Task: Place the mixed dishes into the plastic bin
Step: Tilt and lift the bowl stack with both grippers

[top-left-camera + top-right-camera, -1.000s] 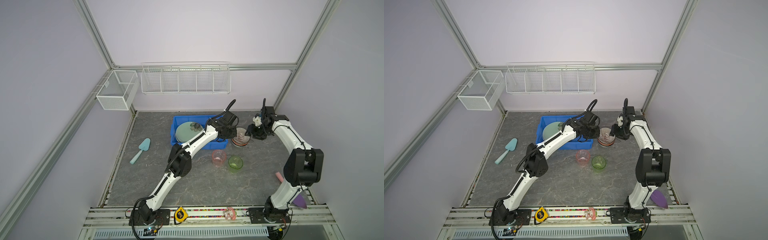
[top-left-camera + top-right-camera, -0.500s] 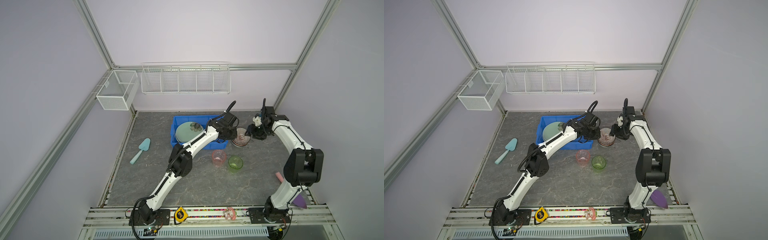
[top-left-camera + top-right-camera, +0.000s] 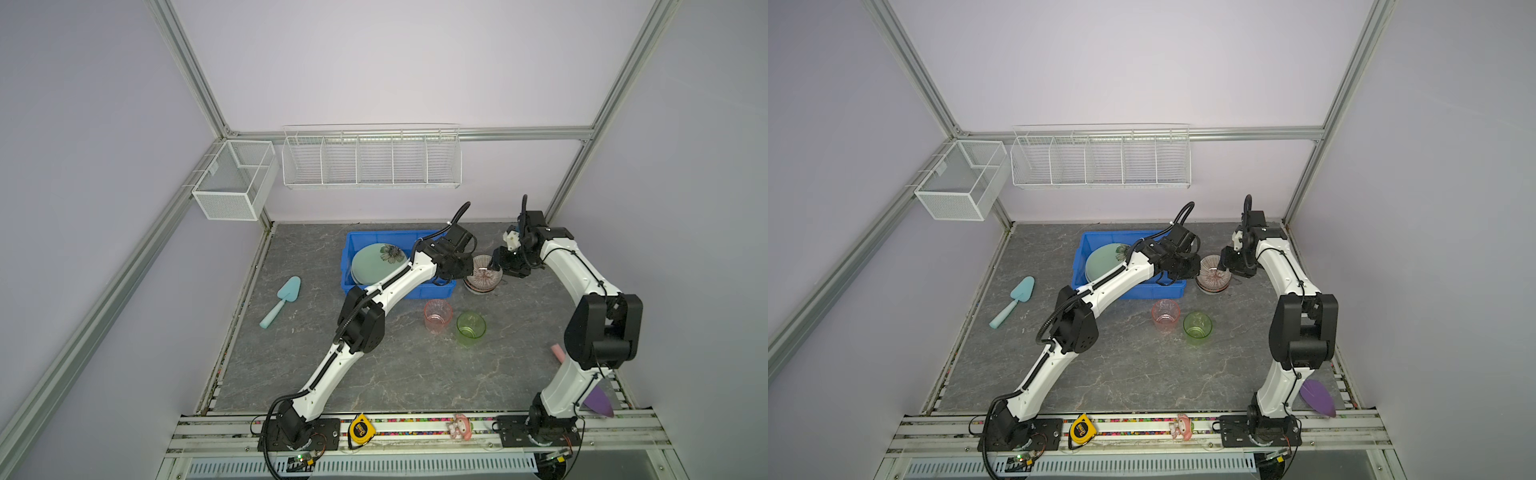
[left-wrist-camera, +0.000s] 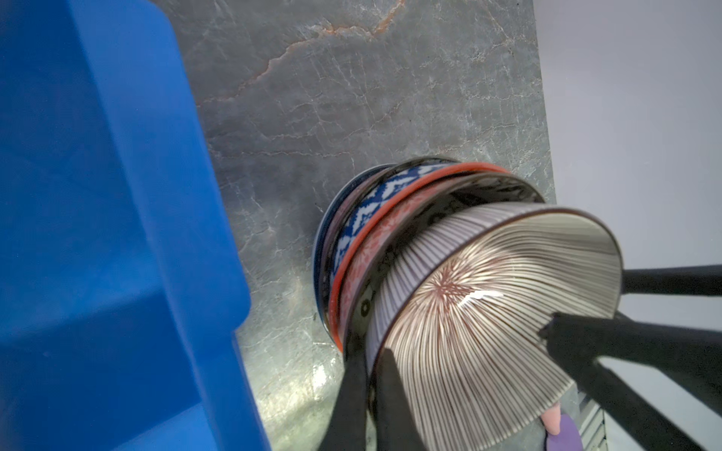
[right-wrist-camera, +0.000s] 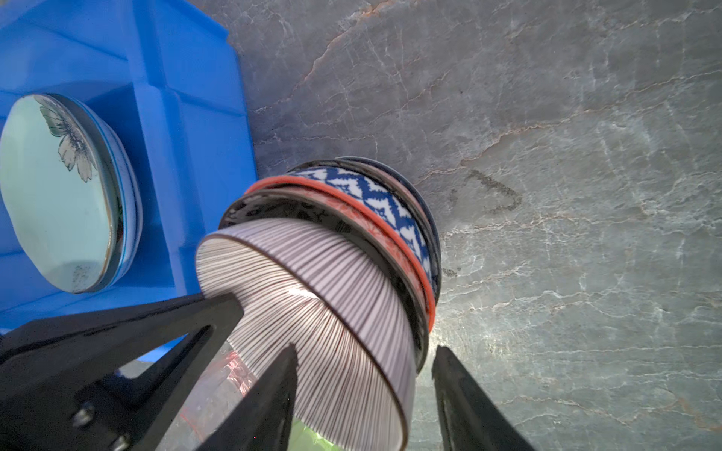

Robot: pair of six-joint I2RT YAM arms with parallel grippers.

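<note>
left gripper (image 4: 371, 359) has snapped back shut on the striped bowl (image 4: 469, 312) rim nearest it, bowl mouth-up, slightly tilted atop bowl stack (image 4: 375, 203) just beside blue bin (image 4: 97, 195), right gripper (image 5: 363, 349) jaws apart straddling the opposite rim.

Pale lilac walls (image 3: 374, 62) on three sides, silver aluminium frame struts (image 3: 187, 70) at the corners. Grey marble-patterned surface (image 3: 415, 374). White wire mesh box basket (image 3: 232, 183) hangs on the left strut, long white wire rack with compartments (image 3: 370, 160) on the back wall. Slotted aluminium rail (image 3: 216, 432) along the front. Light even, soft.
</note>
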